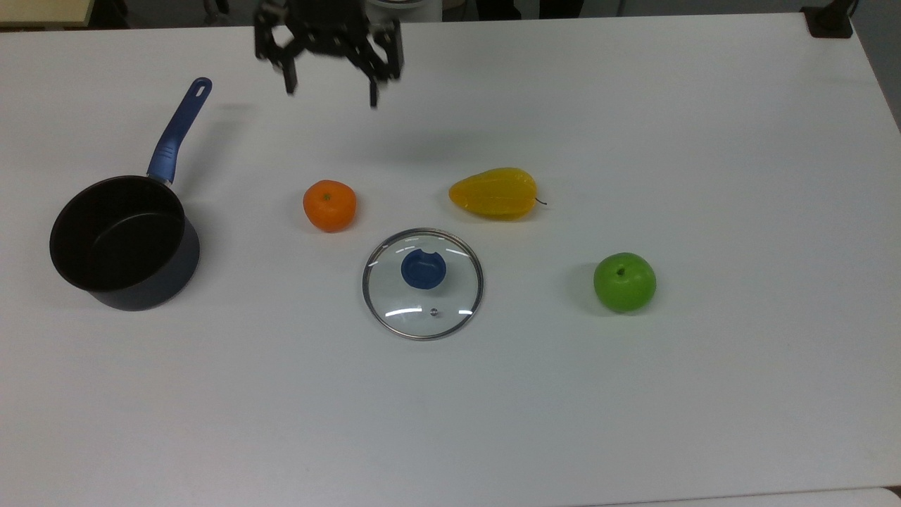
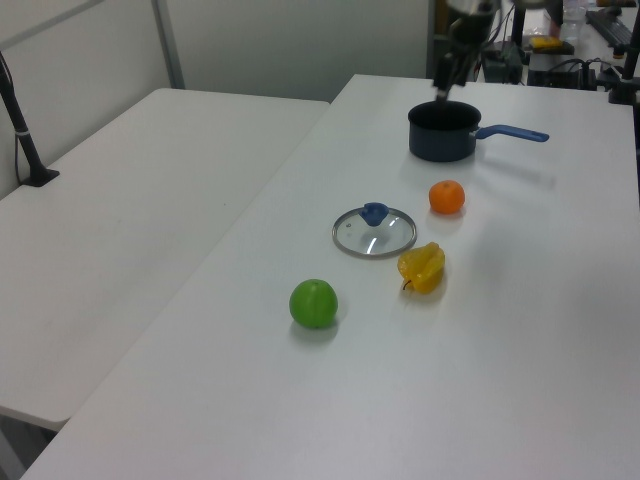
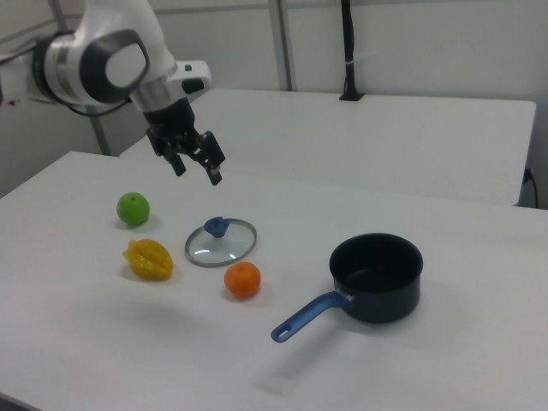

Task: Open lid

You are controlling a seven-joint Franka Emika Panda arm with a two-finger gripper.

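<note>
Gripper (image 1: 331, 90): raised above table, fingers spread, nothing held | Round clear glass lid with metal rim and blue knob (image 1: 422, 283): laid flat on white table (image 1: 704, 387), between orange fruit (image 1: 329, 205) and green apple (image 1: 624, 282) | Dark saucepan with blue handle (image 1: 125, 241): uncovered, well apart.

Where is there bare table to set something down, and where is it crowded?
Free: the wide strip of the table below the lid in the top view, and the stretch right of the green apple. Crowded: the middle, where orange, yellow fruit and lid cluster. The saucepan occupies the top view's left.
</note>
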